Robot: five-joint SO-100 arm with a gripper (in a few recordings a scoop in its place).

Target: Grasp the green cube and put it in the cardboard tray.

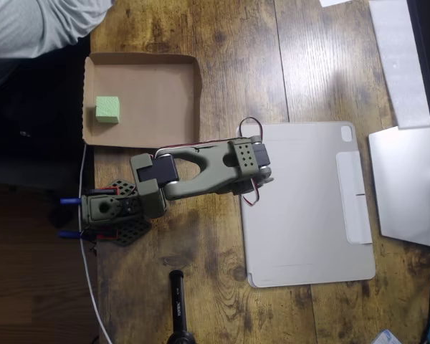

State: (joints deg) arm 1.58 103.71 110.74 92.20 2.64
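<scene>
The green cube [107, 109] lies inside the cardboard tray [179, 100], near its left rim in the overhead view, on the wooden table [272, 57]. The olive arm [201, 168] is folded over the grey tablet cover [308, 215]; I cannot tell if its gripper is apart or together.

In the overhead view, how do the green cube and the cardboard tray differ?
The green cube is pale green; the cardboard tray is plain brown. The cube is a small solid block, while the tray is a wide, shallow container with low folded rims, several times broader. The cube lies inside the tray near its left side, while the tray rests on the wooden table. Both look matte and square-edged.
</scene>
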